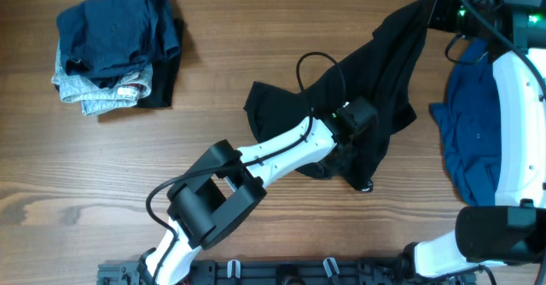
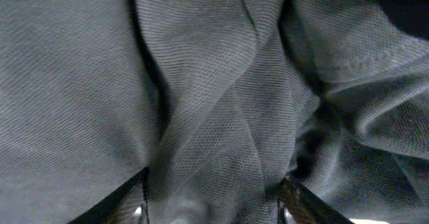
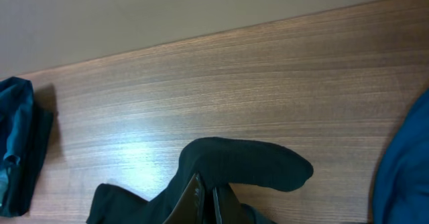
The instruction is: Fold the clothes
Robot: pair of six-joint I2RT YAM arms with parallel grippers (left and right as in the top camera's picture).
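A black garment (image 1: 384, 72) lies crumpled on the wooden table and stretches from the middle up to the far right. My left gripper (image 1: 358, 119) sits on its middle. In the left wrist view the fingers (image 2: 214, 207) are wide apart, and the black mesh cloth (image 2: 214, 83) is bunched between them and fills the view. My right gripper (image 1: 437, 12) is at the far right corner. In the right wrist view it (image 3: 208, 194) is shut on an edge of the black garment (image 3: 248, 160) and holds it high above the table.
A stack of folded clothes (image 1: 115, 42), dark blue on top of denim, stands at the far left and shows in the right wrist view (image 3: 17, 143). A crumpled blue garment (image 1: 473, 140) lies at the right edge, under my right arm, and shows in the right wrist view (image 3: 409, 163).
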